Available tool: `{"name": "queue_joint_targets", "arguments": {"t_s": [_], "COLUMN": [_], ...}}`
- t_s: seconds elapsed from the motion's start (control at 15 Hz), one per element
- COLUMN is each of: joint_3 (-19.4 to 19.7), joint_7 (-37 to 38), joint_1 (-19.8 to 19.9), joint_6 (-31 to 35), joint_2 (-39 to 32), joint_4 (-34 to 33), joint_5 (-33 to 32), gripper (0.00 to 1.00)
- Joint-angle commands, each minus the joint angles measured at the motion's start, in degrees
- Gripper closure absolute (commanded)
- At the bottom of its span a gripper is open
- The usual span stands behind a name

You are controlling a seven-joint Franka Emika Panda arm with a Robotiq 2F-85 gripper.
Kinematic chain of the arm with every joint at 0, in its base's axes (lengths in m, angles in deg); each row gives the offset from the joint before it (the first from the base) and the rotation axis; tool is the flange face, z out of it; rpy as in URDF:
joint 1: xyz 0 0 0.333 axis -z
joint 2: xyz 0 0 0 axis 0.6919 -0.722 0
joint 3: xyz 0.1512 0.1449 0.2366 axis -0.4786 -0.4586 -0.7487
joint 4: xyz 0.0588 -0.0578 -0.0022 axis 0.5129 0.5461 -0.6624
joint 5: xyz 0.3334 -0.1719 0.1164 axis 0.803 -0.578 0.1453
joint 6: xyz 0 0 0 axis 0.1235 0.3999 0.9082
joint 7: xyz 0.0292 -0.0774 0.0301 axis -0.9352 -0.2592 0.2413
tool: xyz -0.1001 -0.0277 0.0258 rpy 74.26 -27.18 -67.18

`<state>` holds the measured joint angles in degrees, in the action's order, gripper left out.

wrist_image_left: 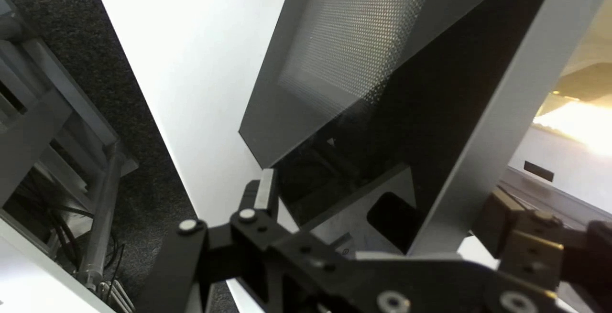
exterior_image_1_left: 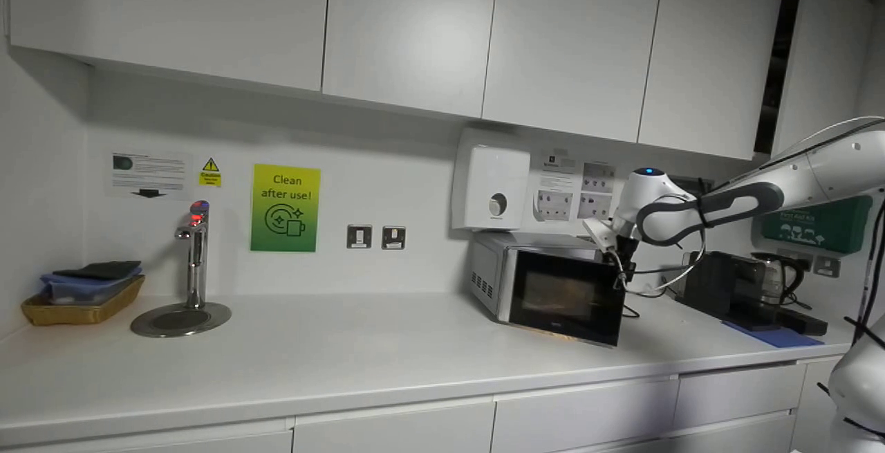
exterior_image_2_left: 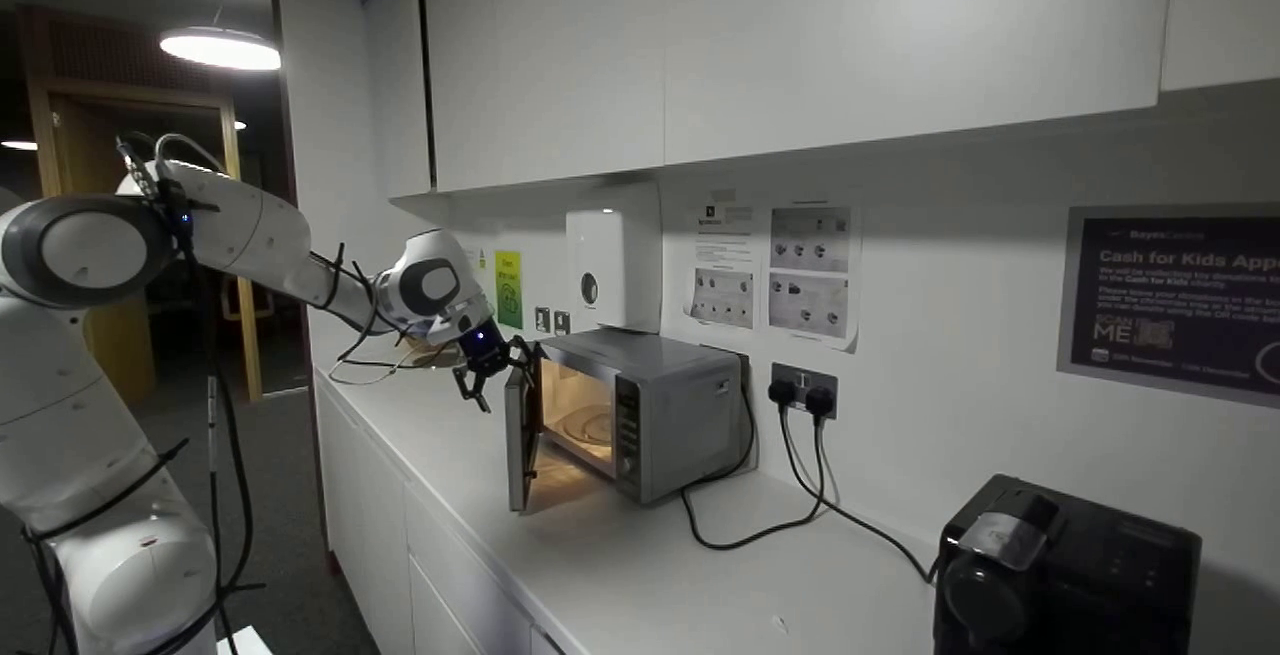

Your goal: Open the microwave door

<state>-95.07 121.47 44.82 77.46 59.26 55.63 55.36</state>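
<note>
Wrist view: my jaws are parted wide, one jaw on the outer side of the dark glass microwave door, the other jaw on the side facing the lit cooking cavity, so the door's silver edge runs between them. Whether either jaw touches it, I cannot tell. In both exterior views, my white arm reaches to the door's upper free corner. In an exterior view, the door stands partly open, at an angle to the silver-grey microwave, its free edge well apart from the control panel; inside, under warm light, is a glass turntable. The microwave sits on a long white counter, with a white wall dispenser just above it. To its left in an exterior view are a yellow-green sign reading "Clean after use!", a chrome tap and a brown basket. To its right are a black coffee machine and a glass kettle.
</note>
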Motion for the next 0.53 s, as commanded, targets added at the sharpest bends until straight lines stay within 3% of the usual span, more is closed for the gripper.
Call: {"name": "queue_joint_targets", "arguments": {"t_s": [0.0, 0.47], "joint_3": [-1.0, -0.5], "joint_7": [3.1, 4.5], "joint_1": [0.3, -0.5], "joint_6": [3.0, 9.8], "joint_2": [2.9, 3.4], "joint_4": [2.2, 4.4], "joint_5": [1.9, 10.9], "gripper": [0.0, 0.0]}}
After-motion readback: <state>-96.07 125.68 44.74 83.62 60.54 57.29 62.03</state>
